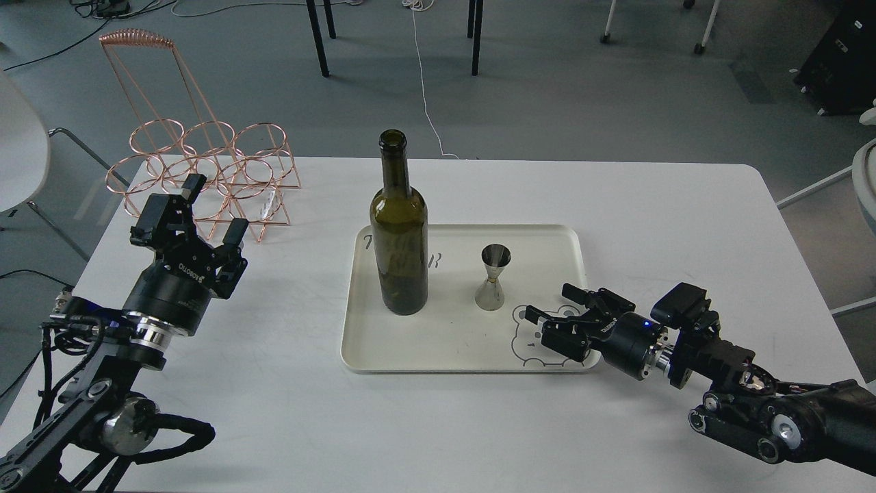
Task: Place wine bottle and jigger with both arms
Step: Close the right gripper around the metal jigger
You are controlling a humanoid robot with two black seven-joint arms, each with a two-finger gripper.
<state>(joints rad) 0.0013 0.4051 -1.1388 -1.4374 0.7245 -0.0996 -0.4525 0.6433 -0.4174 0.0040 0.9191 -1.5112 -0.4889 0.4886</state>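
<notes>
The wine bottle, tall and dark olive-green, stands upright on the left part of the cream tray. The silver jigger stands upright on the tray to the right of the bottle. My right gripper is open and empty, low over the tray's front right corner, pointing left, a short way right of the jigger and apart from it. My left gripper is open and empty above the table at the left, well away from the bottle.
A copper wire bottle rack stands at the table's back left, just behind my left gripper. The tray has a bear drawing at its front right, partly under my right gripper. The white table ends at the right.
</notes>
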